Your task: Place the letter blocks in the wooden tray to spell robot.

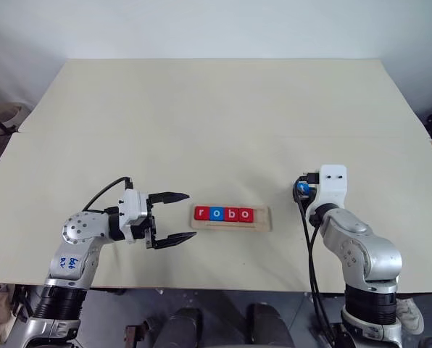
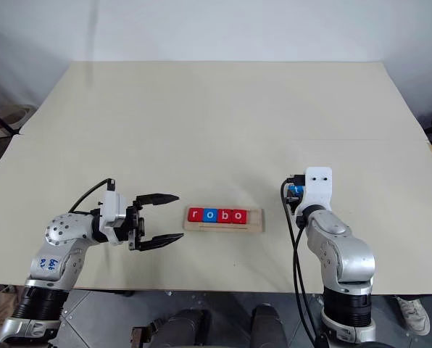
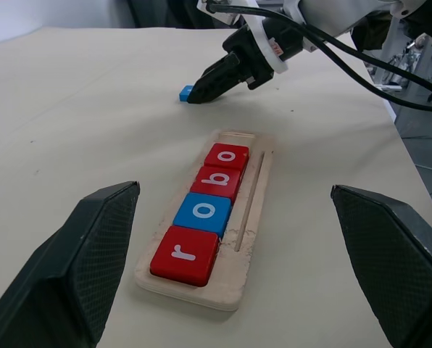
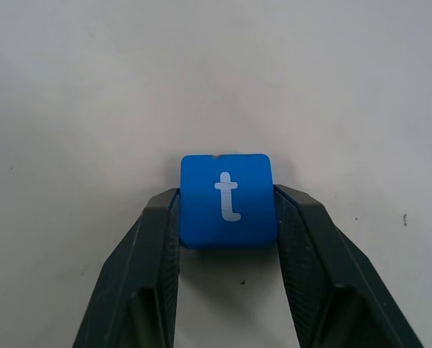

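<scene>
Right gripper clamped on the blue t block on the table, left gripper wide apart beside the wooden tray.

Bright, even, diffuse light covers the table, leaving only soft, faint shadows and no glare. The head views are sharp; in the left wrist view the near fingertips look softly blurred.

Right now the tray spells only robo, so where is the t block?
The blue t block lies on the table between the right gripper's fingers, right of the wooden tray.
</scene>
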